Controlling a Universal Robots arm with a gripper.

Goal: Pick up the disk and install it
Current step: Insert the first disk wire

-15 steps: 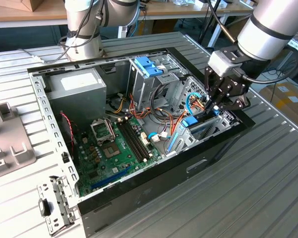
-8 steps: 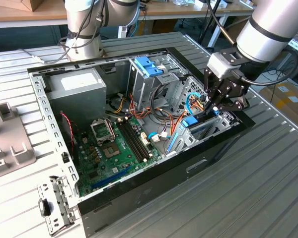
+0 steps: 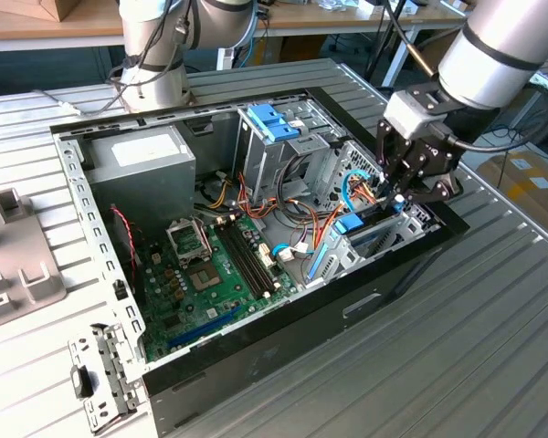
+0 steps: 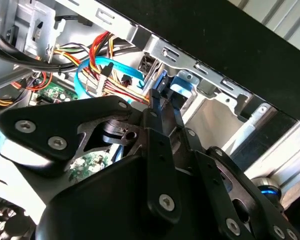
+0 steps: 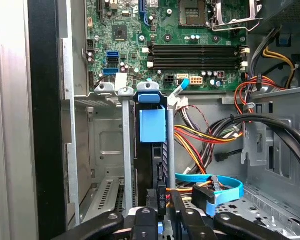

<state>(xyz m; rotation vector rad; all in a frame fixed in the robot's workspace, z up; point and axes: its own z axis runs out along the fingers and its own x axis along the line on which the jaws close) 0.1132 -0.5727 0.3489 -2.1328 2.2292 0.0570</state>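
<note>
Inside the open computer case [image 3: 256, 365], at its end on the exterior view's right, the gripper [image 3: 400, 196] is lowered over the drive cage [image 3: 365, 242]. Its black fingers [image 5: 160, 197] are drawn narrow and are still part open at the rear edge of the disk [image 5: 151, 165], which is seen edge-on in the first wrist view, standing upright in a slot of the cage between grey metal walls. A light-blue carrier rail [image 5: 152, 125] frames the disk, with a rounded blue tab at its far end. In the second wrist view the fingers [image 4: 157, 117] are seen slightly apart at the blue-edged carrier [image 4: 182, 87], just beside the cage's metal rim [image 4: 200, 67].

A flat blue data cable [image 5: 225, 187] is looped close to the fingers, together with a bundle of red, yellow and orange power wires [image 5: 190, 137]. Beyond the cage, the green motherboard [image 3: 201, 274] is laid flat on the floor of the case, its black memory slots [image 5: 192, 55] and processor socket [image 3: 184, 239] being exposed. A grey power supply box [image 3: 142, 160] is mounted in the corner toward the exterior view's left, well apart from the gripper. A bright-blue latch [image 3: 272, 120] is fixed on the upper drive bay near the middle of the case. The case is set on a ribbed metal table [image 3: 493, 319].
</note>
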